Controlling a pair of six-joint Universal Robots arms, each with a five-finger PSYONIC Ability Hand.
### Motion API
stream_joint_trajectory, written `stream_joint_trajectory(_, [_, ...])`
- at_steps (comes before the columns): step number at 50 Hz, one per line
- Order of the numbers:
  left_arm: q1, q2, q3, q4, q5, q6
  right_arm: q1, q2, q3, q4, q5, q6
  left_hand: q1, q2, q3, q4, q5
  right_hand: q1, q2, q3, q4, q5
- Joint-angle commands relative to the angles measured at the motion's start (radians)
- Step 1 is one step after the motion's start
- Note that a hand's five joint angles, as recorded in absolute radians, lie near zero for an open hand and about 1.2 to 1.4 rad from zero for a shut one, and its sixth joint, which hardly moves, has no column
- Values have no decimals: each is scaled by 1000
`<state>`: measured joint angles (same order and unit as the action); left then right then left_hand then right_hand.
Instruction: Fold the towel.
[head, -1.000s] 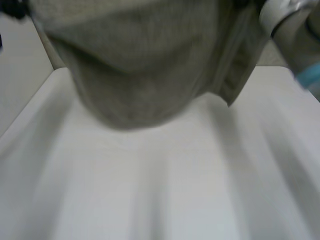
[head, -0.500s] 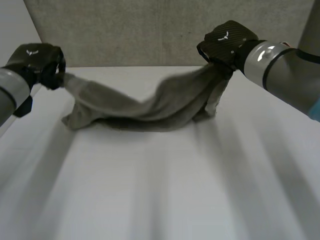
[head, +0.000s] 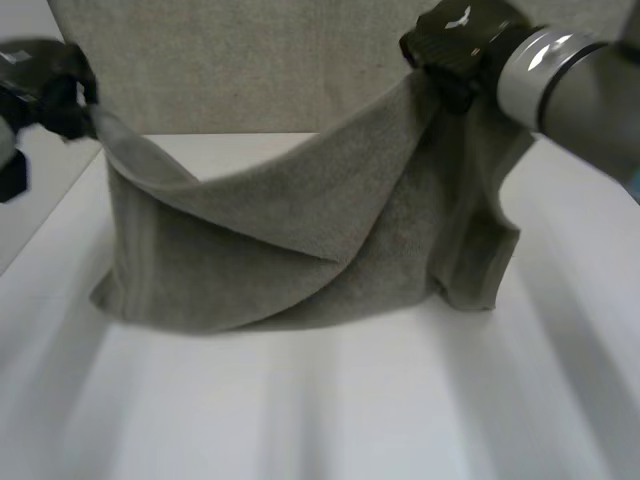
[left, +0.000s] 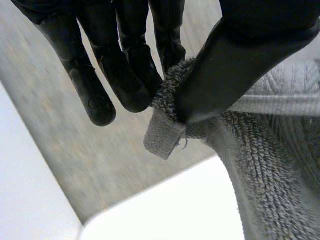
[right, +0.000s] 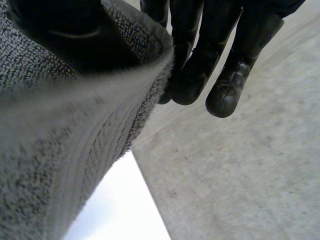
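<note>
A grey towel (head: 300, 250) hangs between my two hands above the white table (head: 330, 410), sagging in folds, its lower edge near or on the table. My left hand (head: 55, 95) holds one upper corner at the left. In the left wrist view the thumb (left: 235, 65) pinches the towel corner (left: 165, 135) against the fingers (left: 125, 75). My right hand (head: 455, 40) holds the other upper corner at the right. The right wrist view has the thumb (right: 65, 35) pressing the towel edge (right: 100, 130) against the fingers (right: 200, 60).
A grey wall (head: 230, 70) stands behind the table's far edge. Bare white tabletop stretches in front of the towel. My right forearm (head: 580, 90) comes in from the right.
Both hands have lowered the towel since half a second ago. It now hangs spread in a wide drape.
</note>
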<state>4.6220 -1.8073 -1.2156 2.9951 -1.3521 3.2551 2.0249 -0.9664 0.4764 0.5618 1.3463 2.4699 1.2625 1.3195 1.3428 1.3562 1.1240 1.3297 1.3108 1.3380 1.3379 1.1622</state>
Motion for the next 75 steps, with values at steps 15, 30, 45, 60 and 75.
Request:
stream_joint_trajectory(15, [-74, -299, 844, 21, -266, -117, 17, 313, -646, -536, 117, -89, 134, 77, 53, 40, 98, 67, 85, 58, 58, 60])
stream_joint_trajectory(30, [-69, -277, 241, 50, -108, -120, 26, 287, -112, -218, 31, -58, 134, 77, 53, 40, 98, 67, 85, 58, 58, 60])
stream_joint_trajectory(45, [-39, -319, -244, 173, -93, 192, 26, 258, 422, -266, -12, -167, 134, 77, 53, 40, 98, 67, 85, 58, 58, 60])
stream_joint_trajectory(60, [26, -139, -384, 216, -87, 193, 5, 58, 688, -462, 1, -22, 134, 77, 53, 40, 98, -1155, -1136, -1164, -1163, -1162])
stream_joint_trajectory(75, [67, -170, -398, 292, -91, 192, -77, -123, 1031, -704, 155, 372, 134, 77, 53, 40, 98, -1155, -1136, -1164, -1163, -1162])
